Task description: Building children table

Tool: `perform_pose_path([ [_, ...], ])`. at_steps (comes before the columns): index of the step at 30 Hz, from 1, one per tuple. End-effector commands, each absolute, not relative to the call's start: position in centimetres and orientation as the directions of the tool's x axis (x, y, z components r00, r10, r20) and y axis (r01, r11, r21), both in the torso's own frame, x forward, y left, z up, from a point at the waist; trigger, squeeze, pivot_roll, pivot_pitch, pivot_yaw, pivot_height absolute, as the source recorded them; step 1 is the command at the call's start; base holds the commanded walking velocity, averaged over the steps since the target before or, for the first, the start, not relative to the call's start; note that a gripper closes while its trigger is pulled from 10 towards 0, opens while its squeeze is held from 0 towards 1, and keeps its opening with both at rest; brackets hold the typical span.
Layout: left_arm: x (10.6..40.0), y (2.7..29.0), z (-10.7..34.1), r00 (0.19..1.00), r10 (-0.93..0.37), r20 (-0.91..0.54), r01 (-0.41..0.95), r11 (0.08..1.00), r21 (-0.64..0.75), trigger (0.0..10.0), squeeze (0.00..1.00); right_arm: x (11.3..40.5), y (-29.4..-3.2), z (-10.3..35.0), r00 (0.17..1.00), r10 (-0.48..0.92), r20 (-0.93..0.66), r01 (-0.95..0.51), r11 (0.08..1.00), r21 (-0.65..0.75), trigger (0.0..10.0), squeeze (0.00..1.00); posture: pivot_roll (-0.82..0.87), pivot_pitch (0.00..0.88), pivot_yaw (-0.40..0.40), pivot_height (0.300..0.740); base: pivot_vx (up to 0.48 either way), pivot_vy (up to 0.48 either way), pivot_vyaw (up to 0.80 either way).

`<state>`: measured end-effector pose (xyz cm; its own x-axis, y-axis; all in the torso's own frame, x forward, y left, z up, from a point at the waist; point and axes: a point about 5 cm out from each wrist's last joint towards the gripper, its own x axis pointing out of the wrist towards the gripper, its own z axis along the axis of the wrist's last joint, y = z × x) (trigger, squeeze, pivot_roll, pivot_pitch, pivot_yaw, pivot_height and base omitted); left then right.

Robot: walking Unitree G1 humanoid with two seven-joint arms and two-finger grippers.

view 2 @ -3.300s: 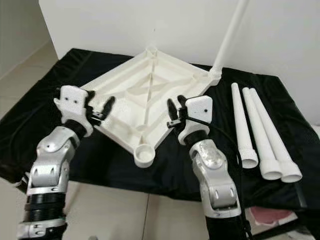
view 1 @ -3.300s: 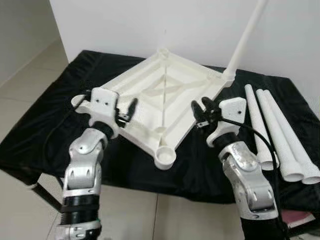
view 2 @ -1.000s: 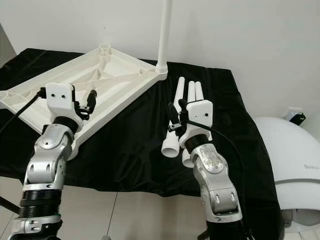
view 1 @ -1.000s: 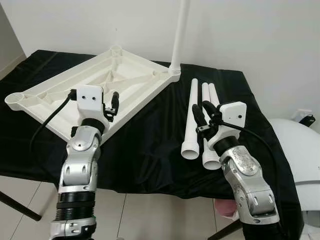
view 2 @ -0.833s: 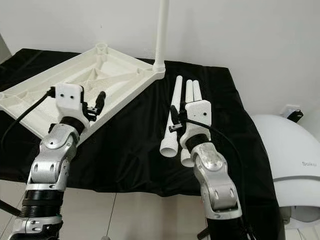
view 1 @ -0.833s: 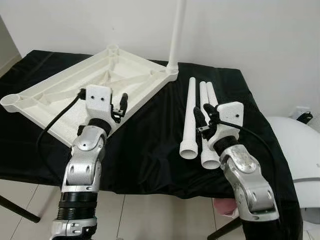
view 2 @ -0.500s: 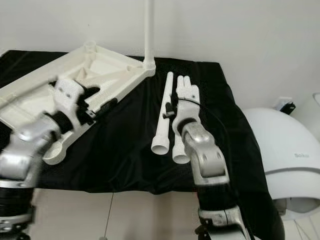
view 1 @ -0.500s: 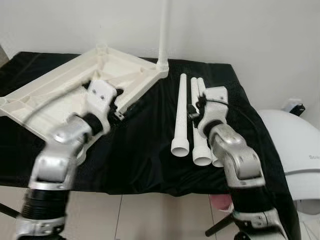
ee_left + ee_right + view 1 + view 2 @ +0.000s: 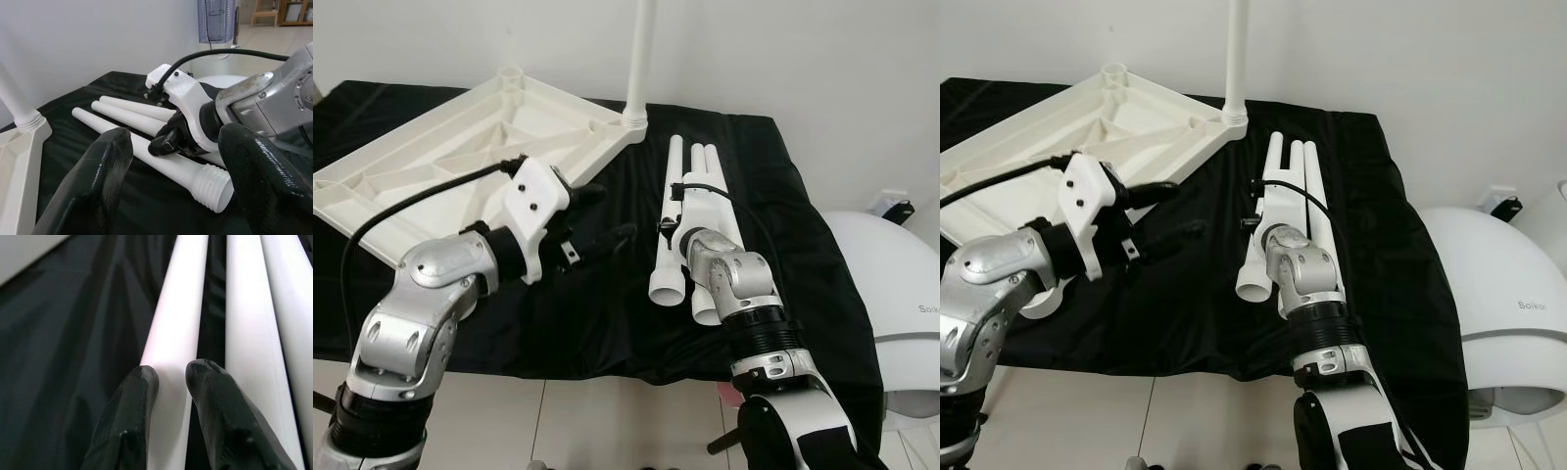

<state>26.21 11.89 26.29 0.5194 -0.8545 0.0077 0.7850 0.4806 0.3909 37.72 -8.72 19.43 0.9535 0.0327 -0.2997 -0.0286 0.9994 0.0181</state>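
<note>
Reaching for a loose table leg

Right gripper, fingers narrowly parted, sits over the leftmost leg right of the tabletop; left gripper hovers wide. Stiff, light, slippery plastic: grasp mid-shaft.

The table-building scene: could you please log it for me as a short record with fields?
surface: black cloth over a table
tabletop: white tabletop lying underside up, robot's left
fitted leg: one white leg standing upright in the corner socket
loose legs: three white legs lying side by side
left end effector: open, above the cloth between tabletop and loose legs
right end effector: on the leftmost loose leg, fingers not closed around it
background: white wall
</note>
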Motion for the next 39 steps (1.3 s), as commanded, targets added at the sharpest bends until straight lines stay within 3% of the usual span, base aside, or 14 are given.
perform_pose_path([
  [1,25.8,11.6,26.3,0.523,-0.852,0.008,0.782,0.484,0.392,10.0,0.00,37.8,-8.7,18.8,0.941,0.015,-0.338,-0.010,1.000,0.017,10.0,0.00,0.00,0.148,-0.065,0.740,0.000,0.000,0.00],
  [3,25.7,11.7,26.2,0.526,-0.850,0.006,0.781,0.487,0.391,10.0,0.00,37.8,-8.6,18.8,0.944,0.010,-0.331,-0.005,1.000,0.016,10.0,0.00,0.00,0.149,-0.064,0.740,0.000,0.000,0.00],
  [4,25.7,11.7,26.2,0.534,-0.846,0.007,0.780,0.495,0.383,10.0,0.00,37.8,-8.5,19.2,0.948,0.009,-0.318,-0.002,1.000,0.021,10.0,0.98,-0.01,0.149,-0.064,0.740,0.000,0.000,0.00],
  [5,25.7,11.7,26.2,0.534,-0.845,0.005,0.781,0.495,0.381,10.0,0.00,37.8,-8.3,19.2,0.947,0.015,-0.320,-0.006,1.000,0.029,10.0,1.00,-0.01,0.150,-0.061,0.740,0.000,0.000,0.00],
  [10,25.6,11.5,26.1,0.534,-0.845,-0.002,0.784,0.494,0.375,10.0,0.00,38.1,-8.1,19.0,0.935,0.004,-0.355,0.013,0.999,0.046,10.0,1.00,-0.01,0.149,-0.058,0.740,0.000,0.000,0.00],
  [11,25.6,11.5,26.1,0.534,-0.846,-0.003,0.785,0.494,0.373,10.0,0.00,38.1,-8.1,18.6,0.925,0.006,-0.381,0.019,0.998,0.062,10.0,0.81,-0.01,0.149,-0.056,0.740,0.000,0.000,0.00],
  [12,25.6,11.5,26.1,0.534,-0.846,-0.003,0.785,0.494,0.373,10.0,0.00,38.1,-8.1,18.6,0.925,0.006,-0.381,0.019,0.998,0.062,10.0,0.81,-0.01,0.149,-0.056,0.740,0.000,0.000,0.00],
  [13,25.6,11.4,26.1,0.533,-0.846,-0.003,0.786,0.494,0.372,10.0,0.00,38.1,-7.9,18.3,0.914,0.017,-0.405,0.016,0.997,0.080,10.0,0.00,-0.01,0.149,-0.056,0.740,0.000,0.000,0.00],
  [18,25.6,11.2,26.0,0.524,-0.851,-0.019,0.794,0.481,0.372,10.0,0.00,37.3,-5.9,16.7,0.841,0.197,-0.504,-0.105,0.973,0.205,10.0,0.00,-0.01,0.149,-0.061,0.740,0.000,0.000,0.00],
  [29,25.4,10.6,25.1,0.522,-0.853,-0.030,0.802,0.479,0.356,10.0,0.00,36.6,-5.6,14.5,0.796,0.176,-0.580,-0.067,0.977,0.204,10.0,0.00,-0.01,0.143,-0.069,0.740,0.000,0.000,0.00],
  [31,25.4,10.6,25.0,0.525,-0.850,-0.030,0.802,0.483,0.352,10.0,0.00,36.5,-5.7,14.0,0.783,0.153,-0.603,-0.035,0.979,0.203,3.1,0.00,-0.01,0.141,-0.068,0.740,0.000,0.000,0.00],
  [32,25.4,10.6,25.0,0.525,-0.850,-0.030,0.802,0.483,0.352,10.0,0.00,36.5,-5.7,14.0,0.783,0.153,-0.603,-0.035,0.979,0.203,3.1,0.00,-0.01,0.141,-0.068,0.740,0.000,0.000,0.00],
  [33,25.4,10.6,25.0,0.526,-0.850,-0.029,0.802,0.485,0.348,10.0,0.00,36.5,-5.7,13.9,0.779,0.154,-0.608,-0.028,0.977,0.212,0.0,0.00,-0.01,0.140,-0.067,0.740,0.000,0.000,0.00],
  [39,25.4,10.6,24.9,0.529,-0.848,-0.030,0.803,0.488,0.343,10.0,0.00,36.8,-5.7,14.4,0.773,0.179,-0.609,-0.009,0.962,0.272,0.0,0.00,-0.01,0.133,-0.064,0.740,0.000,0.000,0.00],
])
